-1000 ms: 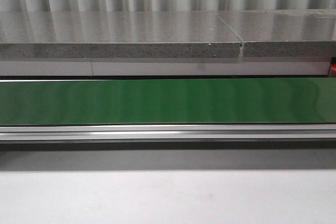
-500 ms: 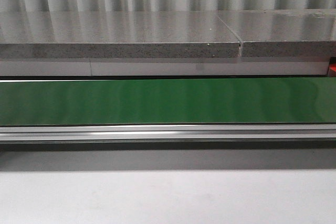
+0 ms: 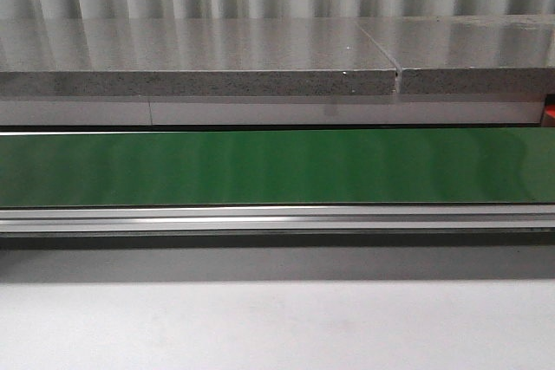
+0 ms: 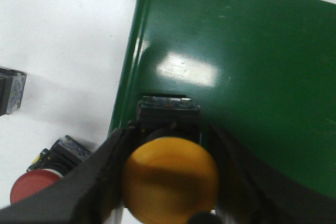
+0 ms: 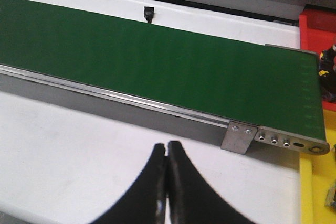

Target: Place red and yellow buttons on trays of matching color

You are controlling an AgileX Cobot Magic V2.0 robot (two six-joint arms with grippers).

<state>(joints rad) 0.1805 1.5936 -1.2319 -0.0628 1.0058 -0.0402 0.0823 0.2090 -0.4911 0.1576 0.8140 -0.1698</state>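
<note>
Green belt point(image 4: 236, 77) (yellow button point(image 4: 170, 179) between pincer point(image 4: 170, 182) fingers)

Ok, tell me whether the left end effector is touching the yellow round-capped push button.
Touching. The left wrist view shows the left end effector with both dark fingers pressed against the yellow round-capped push button, no gap visible.

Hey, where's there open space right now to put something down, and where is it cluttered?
The green belt is bare along its whole visible length, and so is the white table between its metal rail and the shut right end effector. It is crowded on the white surface by the left end effector, which holds a yellow button: a red button and other parts lie there.
</note>
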